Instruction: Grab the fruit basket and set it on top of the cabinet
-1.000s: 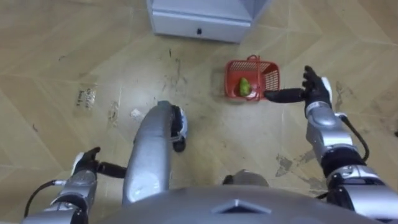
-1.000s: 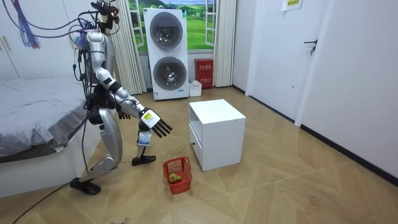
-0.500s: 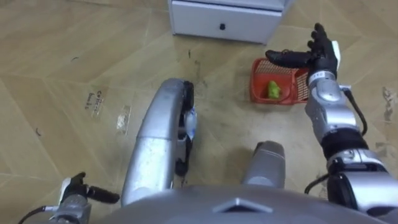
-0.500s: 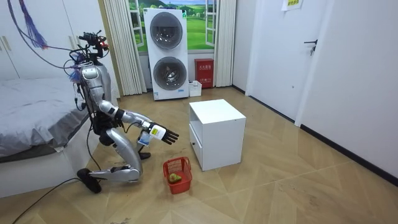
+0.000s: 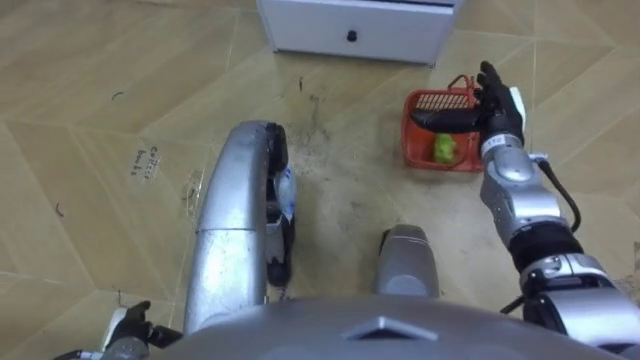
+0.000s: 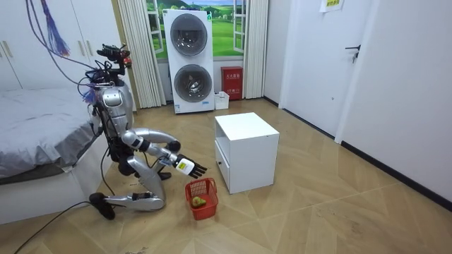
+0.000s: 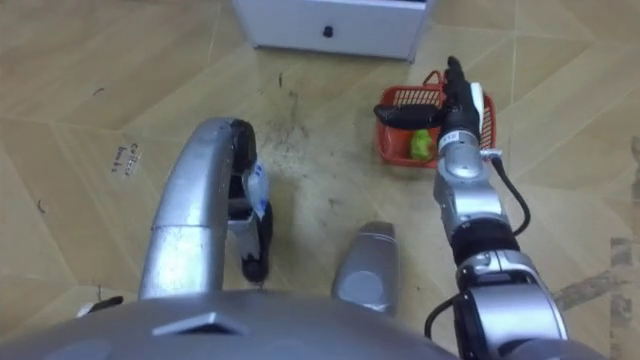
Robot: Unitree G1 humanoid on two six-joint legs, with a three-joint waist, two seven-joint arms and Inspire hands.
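Right robot hand, fingers straight, over fruit basket; room view — robot kneeling

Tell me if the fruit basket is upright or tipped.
Upright: the basket stands on the floor, opening upward, green fruit inside.

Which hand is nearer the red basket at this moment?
Right. The right hand hovers open just over the red basket, thumb stretched across its opening. The left hand sits low at the robot's left side, far back from the basket.
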